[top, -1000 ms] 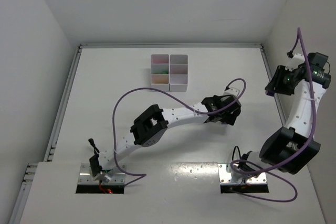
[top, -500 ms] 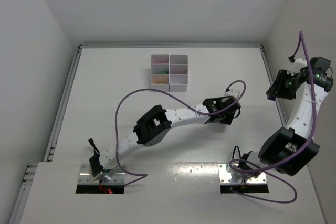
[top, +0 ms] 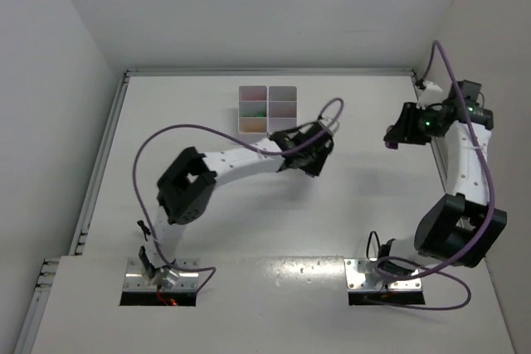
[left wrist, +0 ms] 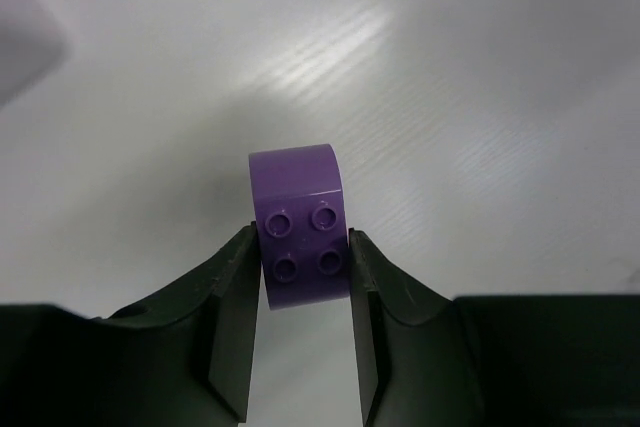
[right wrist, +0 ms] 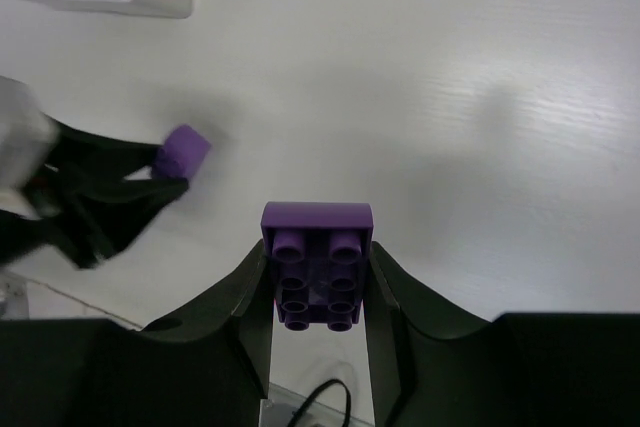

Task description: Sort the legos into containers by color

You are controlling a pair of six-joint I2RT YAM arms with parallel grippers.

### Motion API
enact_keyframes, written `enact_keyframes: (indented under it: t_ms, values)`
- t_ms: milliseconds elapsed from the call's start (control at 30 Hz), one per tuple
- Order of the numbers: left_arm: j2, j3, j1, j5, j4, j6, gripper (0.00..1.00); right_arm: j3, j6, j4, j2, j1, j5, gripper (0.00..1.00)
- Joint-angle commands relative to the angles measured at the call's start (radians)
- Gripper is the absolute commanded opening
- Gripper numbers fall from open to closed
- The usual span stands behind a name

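Note:
My left gripper point(left wrist: 303, 277) is shut on a purple lego point(left wrist: 300, 237), studs facing the camera, held above the bare table. From above, the left gripper point(top: 317, 147) hovers just right of the white containers tray point(top: 267, 132). The right gripper point(right wrist: 318, 292) is shut on a longer purple lego point(right wrist: 317, 265), its studs towards the camera. It hangs at the table's right point(top: 390, 138). In the right wrist view the left gripper's purple brick point(right wrist: 183, 149) shows at left, below the tray's corner point(right wrist: 150, 2).
The tray's left compartments show pinkish, green point(top: 254, 110) and orange point(top: 251, 126) contents. A purple cable point(top: 170, 134) loops over the left arm. White walls close off the table at the back and both sides. Both arm bases sit at the near edge.
The left gripper closed on the purple lego, and its arm swung left and back to beside the tray. The right arm moved left, still holding its brick.

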Motion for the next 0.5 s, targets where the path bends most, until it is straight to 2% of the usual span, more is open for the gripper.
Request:
enact_keyframes:
  t_ms: [0,33,67,133,167,233,267,367,467]
  values:
    - [-0.285,-0.068,0.122,0.186,0.077,0.117,0.0,-0.006,0.051,0.168,0.011,0.145,-0.1,0.0]
    - [-0.315,-0.096,0.181,0.271,0.086,0.138,0.0,0.003,0.089,0.207,0.022,0.222,-0.1,0.0]
    - [-0.339,-0.096,0.212,0.272,0.086,0.138,0.0,0.015,0.105,0.241,0.036,0.223,-0.088,0.0]
    - [-0.405,-0.11,0.274,0.344,0.086,0.152,0.0,0.044,0.129,0.331,0.063,0.334,-0.068,0.0]
    - [-0.422,-0.12,0.344,0.373,0.076,0.152,0.0,0.075,0.151,0.362,0.096,0.369,-0.055,0.0]
    - [-0.447,-0.12,0.427,0.402,0.054,0.14,0.0,0.101,0.164,0.441,0.132,0.466,-0.043,0.0]
    - [-0.456,-0.104,0.509,0.431,0.035,0.129,0.0,0.11,0.178,0.472,0.169,0.497,-0.034,0.0]
    - [-0.456,-0.088,0.661,0.45,0.016,0.118,0.0,0.146,0.198,0.554,0.237,0.62,0.015,0.0]
    - [-0.476,-0.099,0.746,0.468,0.027,0.109,0.0,0.141,0.207,0.678,0.294,0.724,0.113,0.0]
